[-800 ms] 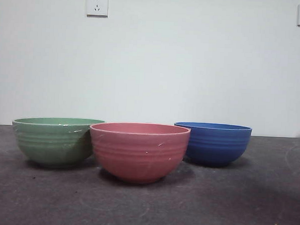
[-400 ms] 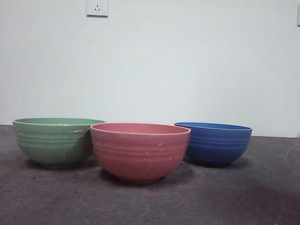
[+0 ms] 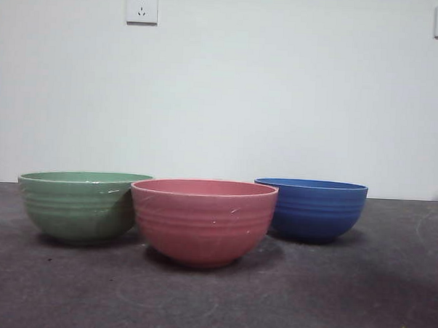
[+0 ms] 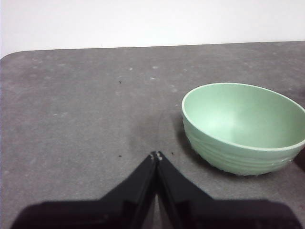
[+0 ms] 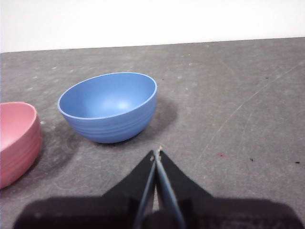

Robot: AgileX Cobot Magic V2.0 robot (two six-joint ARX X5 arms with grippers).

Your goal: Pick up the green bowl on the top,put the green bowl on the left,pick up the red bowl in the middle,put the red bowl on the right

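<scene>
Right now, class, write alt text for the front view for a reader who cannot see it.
Three empty bowls stand separately on a dark grey table before a white wall: the green bowl left, the red bowl nearest in the middle, a blue bowl right. No arm shows.

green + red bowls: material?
Green bowl: likely matte plastic or a fibre composite, going by the moulded ribs, dull sheen and light scuffs. Red bowl: looks the same, matte and ribbed, with white scratch marks. Can't confirm which.
</scene>
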